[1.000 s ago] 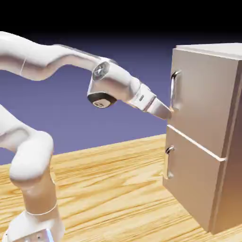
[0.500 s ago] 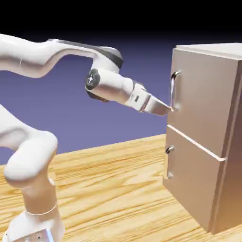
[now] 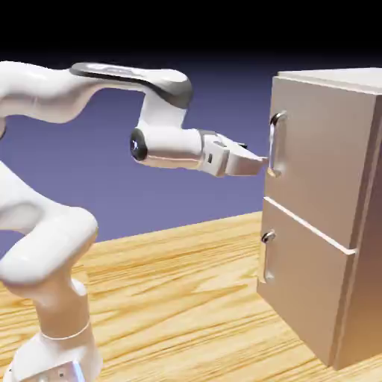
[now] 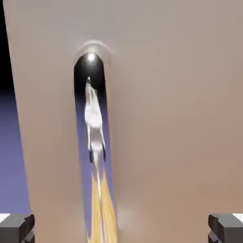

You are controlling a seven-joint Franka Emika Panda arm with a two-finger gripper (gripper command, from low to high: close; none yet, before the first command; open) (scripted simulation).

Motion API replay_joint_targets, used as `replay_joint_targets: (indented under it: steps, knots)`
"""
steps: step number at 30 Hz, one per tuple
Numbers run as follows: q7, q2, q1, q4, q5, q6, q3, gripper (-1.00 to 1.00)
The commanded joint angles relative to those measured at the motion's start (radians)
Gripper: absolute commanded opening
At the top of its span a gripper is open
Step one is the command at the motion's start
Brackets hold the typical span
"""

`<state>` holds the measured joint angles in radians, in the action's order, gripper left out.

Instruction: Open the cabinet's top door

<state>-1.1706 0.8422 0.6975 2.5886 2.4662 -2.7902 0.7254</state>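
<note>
Your gripper [image 4: 121, 228] stands with its fingers spread, near the lower part of the long handle [image 4: 95, 142]. You have the top door [image 3: 321, 157] closed on the cabinet [image 3: 362, 254], at the exterior view's right.

Refl. handle [image 4: 95, 133] runs vert. on door [image 4: 175, 118], L of ctr.

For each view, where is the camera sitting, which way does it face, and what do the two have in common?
Exterior view: stands off beside the robot, looking across at the arm and the cabinet; the white arm shows from its base to the gripper.
Hand view: rides on the hand, looking along the gripper at the top door; only the two finger tips show, wide apart at the bottom edge.
Shared: the top door and its handle.
</note>
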Motion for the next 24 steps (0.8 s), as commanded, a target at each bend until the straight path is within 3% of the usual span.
replay_joint_targets:
  steps: [1, 10, 15, 16, 24]
  knots:
    - [-0.034, 0.005, 0.013, -0.004, 0.044, 0.004, 0.013, 0.00]
    - [-0.299, 0.043, 0.111, -0.035, 0.386, 0.039, 0.114, 0.00]
    - [-0.354, -0.073, 0.278, -0.168, 0.431, 0.068, 0.230, 0.00]
    - [-0.354, -0.073, 0.278, -0.168, 0.431, 0.068, 0.230, -1.00]
    - [-0.564, -0.193, 0.024, -0.124, 0.447, 0.075, -0.004, -1.00]
